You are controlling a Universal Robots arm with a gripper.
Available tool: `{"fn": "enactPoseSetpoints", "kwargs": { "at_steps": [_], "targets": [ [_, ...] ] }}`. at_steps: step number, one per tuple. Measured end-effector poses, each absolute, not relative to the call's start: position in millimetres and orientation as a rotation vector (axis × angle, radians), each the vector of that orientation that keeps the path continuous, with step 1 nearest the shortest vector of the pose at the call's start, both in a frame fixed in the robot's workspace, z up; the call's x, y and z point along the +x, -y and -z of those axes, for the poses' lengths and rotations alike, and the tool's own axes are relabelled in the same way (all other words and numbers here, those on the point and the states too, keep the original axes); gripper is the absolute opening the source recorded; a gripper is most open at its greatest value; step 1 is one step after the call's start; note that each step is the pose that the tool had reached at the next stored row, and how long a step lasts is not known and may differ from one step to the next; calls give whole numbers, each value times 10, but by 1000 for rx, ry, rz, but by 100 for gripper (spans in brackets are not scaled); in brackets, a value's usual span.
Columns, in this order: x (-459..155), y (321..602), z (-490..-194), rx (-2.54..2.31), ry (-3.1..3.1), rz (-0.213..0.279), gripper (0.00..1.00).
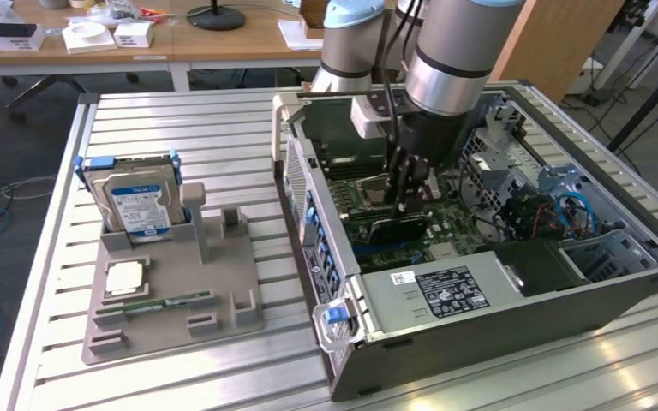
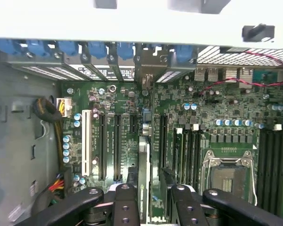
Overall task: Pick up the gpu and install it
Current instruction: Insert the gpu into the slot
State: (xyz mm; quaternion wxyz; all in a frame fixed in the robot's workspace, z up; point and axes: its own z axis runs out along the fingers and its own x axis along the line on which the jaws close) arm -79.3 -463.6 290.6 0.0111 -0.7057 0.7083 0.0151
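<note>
From the exterior view, the arm reaches down into the open computer case (image 1: 558,291), its gripper (image 1: 407,205) open and empty just above the motherboard (image 1: 346,163). A hard drive (image 1: 140,210) stands on the exterior view's left.

At the wrist, the open fingers (image 2: 125,205) hold nothing over the slots (image 2: 117,146).

Robotics lab bench
A grey slotted aluminium worktable (image 1: 192,128) is carrying an opened computer case (image 1: 603,291), with wooden office desks (image 1: 192,43) standing behind.

silver-grey tubular arm (image 1: 449,51), black screw-studded gripper (image 2: 150,200).
</note>
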Motion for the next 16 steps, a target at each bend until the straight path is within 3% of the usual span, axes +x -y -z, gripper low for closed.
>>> {"fn": "enactPoseSetpoints", "kwargs": {
  "at_steps": [16],
  "targets": [
    [-779, 4636, -3294, -2201, -2210, -47, 33]
  ]
}}
